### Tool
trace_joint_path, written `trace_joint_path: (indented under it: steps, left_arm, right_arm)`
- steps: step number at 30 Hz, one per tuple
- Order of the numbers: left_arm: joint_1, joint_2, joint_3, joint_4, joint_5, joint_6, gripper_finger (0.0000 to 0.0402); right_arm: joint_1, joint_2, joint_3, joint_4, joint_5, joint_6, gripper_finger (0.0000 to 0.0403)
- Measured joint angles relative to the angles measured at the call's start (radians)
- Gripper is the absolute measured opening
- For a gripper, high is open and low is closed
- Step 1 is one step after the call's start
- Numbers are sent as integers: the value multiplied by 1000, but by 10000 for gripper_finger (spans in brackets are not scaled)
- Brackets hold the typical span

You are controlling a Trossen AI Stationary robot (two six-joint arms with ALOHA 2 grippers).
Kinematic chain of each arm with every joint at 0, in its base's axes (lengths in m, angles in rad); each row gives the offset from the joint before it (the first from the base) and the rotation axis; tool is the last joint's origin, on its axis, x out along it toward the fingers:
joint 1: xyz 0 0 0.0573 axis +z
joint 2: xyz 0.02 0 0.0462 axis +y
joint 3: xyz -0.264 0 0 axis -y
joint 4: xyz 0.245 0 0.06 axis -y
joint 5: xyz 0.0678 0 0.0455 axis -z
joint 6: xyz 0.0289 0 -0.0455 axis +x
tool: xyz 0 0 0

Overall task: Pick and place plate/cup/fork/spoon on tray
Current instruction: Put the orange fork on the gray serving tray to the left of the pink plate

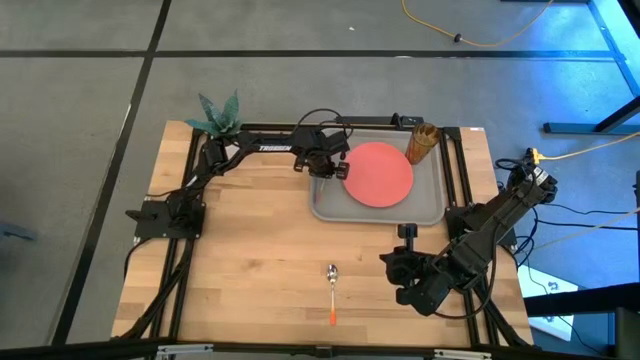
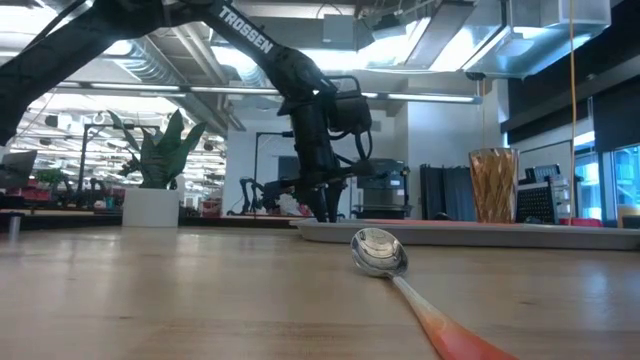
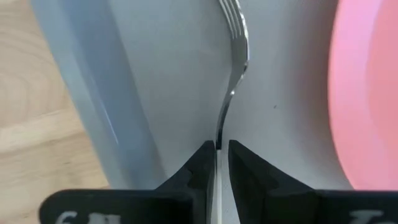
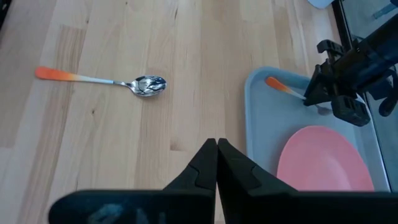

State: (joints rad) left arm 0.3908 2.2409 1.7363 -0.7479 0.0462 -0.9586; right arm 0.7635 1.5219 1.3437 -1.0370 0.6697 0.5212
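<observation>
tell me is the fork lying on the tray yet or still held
Held. The left gripper is shut on the fork just over the tray, beside the plate. Whether its tines touch the tray, I cannot tell.

The grey tray (image 1: 432, 212) carries the coral plate (image 1: 380, 173) centrally and the upright amber cup (image 1: 421, 143) at its far right corner; the fork (image 3: 233, 68) is held over its left side. The orange-handled spoon (image 1: 332, 291) lies on the table's near edge.

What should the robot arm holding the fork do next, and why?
Probably open the left gripper and let go: the fork it pinches is over the tray, beside the plate. The spoon waits on the table.
</observation>
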Motion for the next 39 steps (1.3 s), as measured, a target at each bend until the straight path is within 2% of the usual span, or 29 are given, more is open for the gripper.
trace_joint_path:
  steps: [8,13,16,21,28,33,39]
  left_arm:
    - [-17,-2,0,0,-60,1,40]
    - [-22,-3,0,-1,-58,5,42]
    - [-28,-6,0,-2,-109,34,40]
    - [-39,-53,2,-16,-183,52,39]
    - [-68,-144,2,-25,-203,127,39]
    - [-157,-238,1,-34,-344,307,39]
    - [-305,-372,1,-82,-388,432,39]
  right_arm:
    - [1,0,0,0,1,21,8]
    - [1,0,0,0,1,21,8]
    - [1,0,0,0,1,21,8]
    - [1,0,0,0,1,21,8]
    - [1,0,0,0,2,24,8]
    - [1,0,0,3,2,24,8]
    - [-31,0,0,11,2,53,8]
